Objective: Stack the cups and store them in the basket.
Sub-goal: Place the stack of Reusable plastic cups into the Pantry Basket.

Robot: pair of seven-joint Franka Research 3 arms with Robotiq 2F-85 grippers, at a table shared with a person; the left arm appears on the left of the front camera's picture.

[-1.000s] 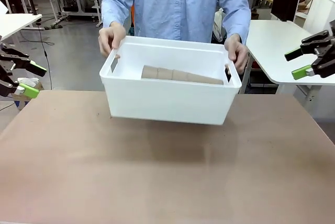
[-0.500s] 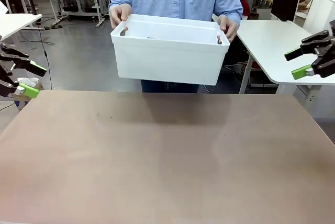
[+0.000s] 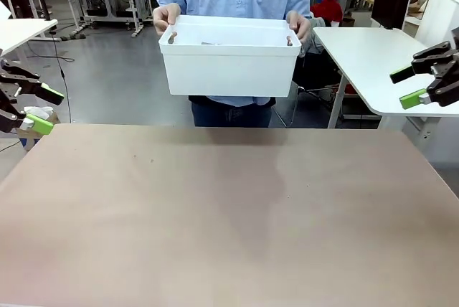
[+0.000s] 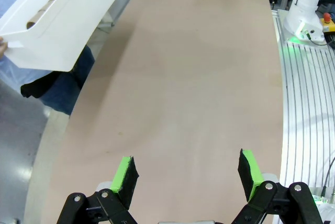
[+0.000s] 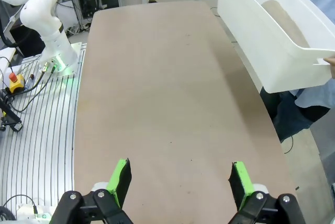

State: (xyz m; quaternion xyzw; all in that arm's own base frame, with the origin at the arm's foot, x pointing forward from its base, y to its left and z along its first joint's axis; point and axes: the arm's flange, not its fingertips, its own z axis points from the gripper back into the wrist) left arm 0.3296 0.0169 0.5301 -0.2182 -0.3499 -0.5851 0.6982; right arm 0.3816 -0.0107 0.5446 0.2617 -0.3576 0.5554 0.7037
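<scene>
Brown tabletop lay bare; a person's hands held the white basket aloft beyond it, tan cups inside; left gripper and right gripper gaped unclenched at the sides

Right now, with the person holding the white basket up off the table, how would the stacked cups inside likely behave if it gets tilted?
The cups lie on their side in the smooth-walled basket, so they would probably slide or roll toward the lower end. They look like light cardboard, so they would likely shift easily. Nested together, they would probably move as one piece.
</scene>
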